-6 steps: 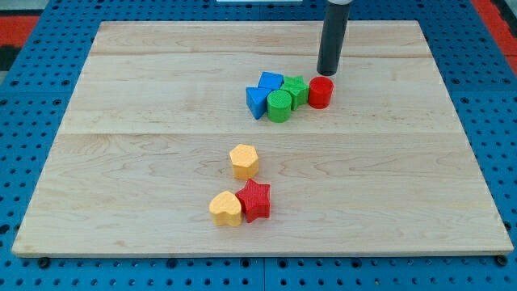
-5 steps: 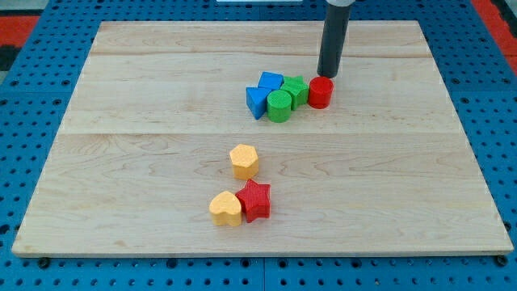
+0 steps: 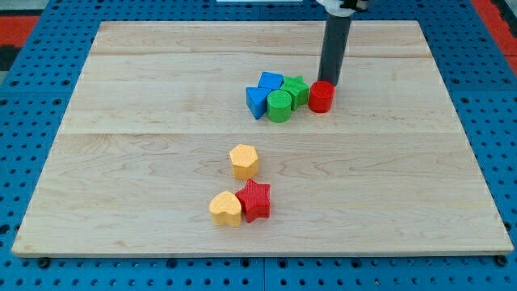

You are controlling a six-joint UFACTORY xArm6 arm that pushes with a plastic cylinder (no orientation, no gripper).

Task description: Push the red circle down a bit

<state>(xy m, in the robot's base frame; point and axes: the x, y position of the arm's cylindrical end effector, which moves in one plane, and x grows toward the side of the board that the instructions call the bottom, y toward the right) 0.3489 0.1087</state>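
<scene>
The red circle point(image 3: 321, 96) stands on the wooden board point(image 3: 145, 89), right of centre near the view's top. It is the rightmost block of a tight cluster and touches the green star point(image 3: 296, 89). My tip point(image 3: 329, 80) is directly above the red circle in the view, at its top edge and touching it or nearly so. The dark rod rises from there out of the view's top.
The cluster also holds a green circle point(image 3: 279, 105) and two blue blocks point(image 3: 263, 92) on its left. Lower down, a yellow hexagon point(image 3: 244, 161) stands alone. Below it a yellow heart point(image 3: 225, 208) touches a red star point(image 3: 254, 200).
My tip has slid slightly down the view against the red circle. The red circle has shifted a few pixels down. The other blocks have not moved.
</scene>
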